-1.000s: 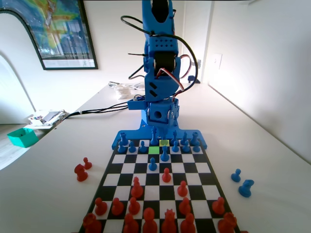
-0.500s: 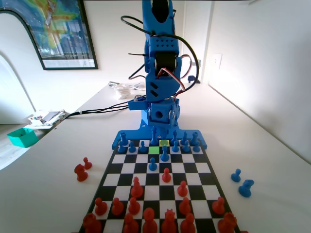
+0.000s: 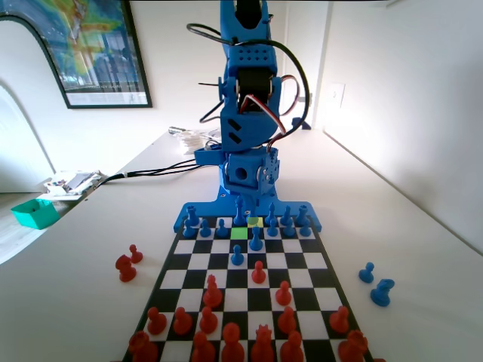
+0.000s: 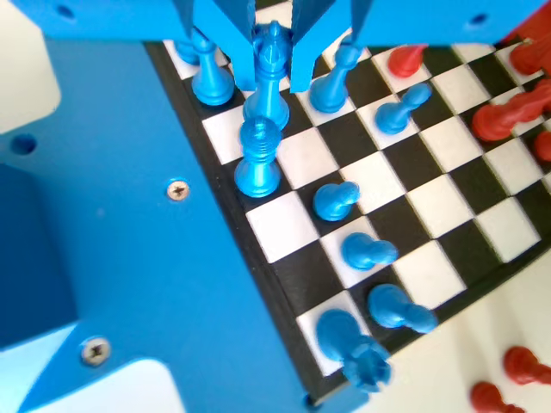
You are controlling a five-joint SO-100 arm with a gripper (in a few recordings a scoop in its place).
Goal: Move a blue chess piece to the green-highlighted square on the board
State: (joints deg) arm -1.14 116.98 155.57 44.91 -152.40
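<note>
The green-highlighted square (image 3: 238,233) lies in the second row from the blue arm (image 3: 246,113), which stands folded upright over the far edge of the board (image 3: 323,268). One blue chess piece (image 3: 256,240) stands just right of the green square and another (image 3: 237,256) a row nearer the camera. In the wrist view my gripper (image 4: 274,79) hangs nearly closed over the back row, and the head of a tall blue piece (image 4: 272,62) shows in the gap between its jaws. Three short blue pawns (image 4: 336,200) (image 4: 367,251) (image 4: 398,308) line the second row below it.
Tall blue pieces (image 4: 258,157) crowd the back row, with a rook (image 4: 360,360) at the corner. Red pieces (image 3: 258,272) fill the near half of the board. Two blue pieces (image 3: 375,283) stand off the board on the right, two red ones (image 3: 126,265) on the left.
The arm's upper part has shifted and turned slightly. No chess piece has moved.
</note>
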